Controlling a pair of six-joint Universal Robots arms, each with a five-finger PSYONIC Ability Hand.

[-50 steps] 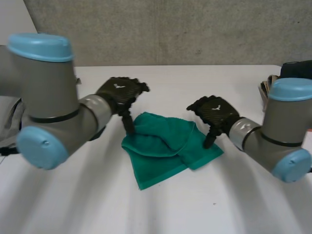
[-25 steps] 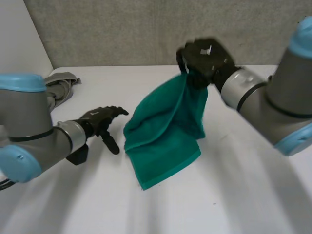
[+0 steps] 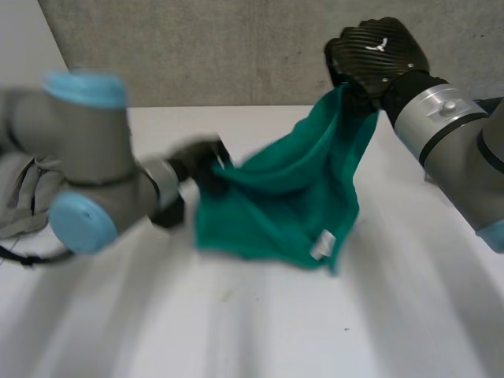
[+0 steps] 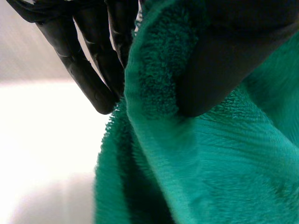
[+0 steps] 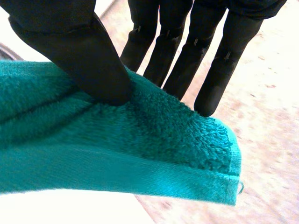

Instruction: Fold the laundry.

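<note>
Our right hand (image 3: 376,57) is raised high over the far side of the white table (image 3: 260,331). In the right wrist view its thumb presses one corner of the green towel (image 3: 291,197) against straight fingers (image 5: 187,60), so the corner is pinched, not wrapped. Our left hand (image 3: 201,161) is lower and nearer the table. In the left wrist view it pinches the towel too, its thumb clamping a hemmed edge against the fingers (image 4: 93,70).

The towel hangs slung between the two grips. It sags in loose folds, its lower edge close to the table or brushing it, we cannot tell which. A small white label (image 3: 321,246) shows near the bottom hem.

We judge the towel light, soft and limp. The terry pile should give the fingers good friction, so it is unlikely to slip, but it holds no shape of its own and droops wherever it is unsupported. Corners and hems are the sensible places to hold it. The hem is firmer than the pile, and two corners of one edge would let it hang flat for folding.

A grey garment (image 3: 27,193) lies crumpled directly on the table beside our left arm, not in any basket.
</note>
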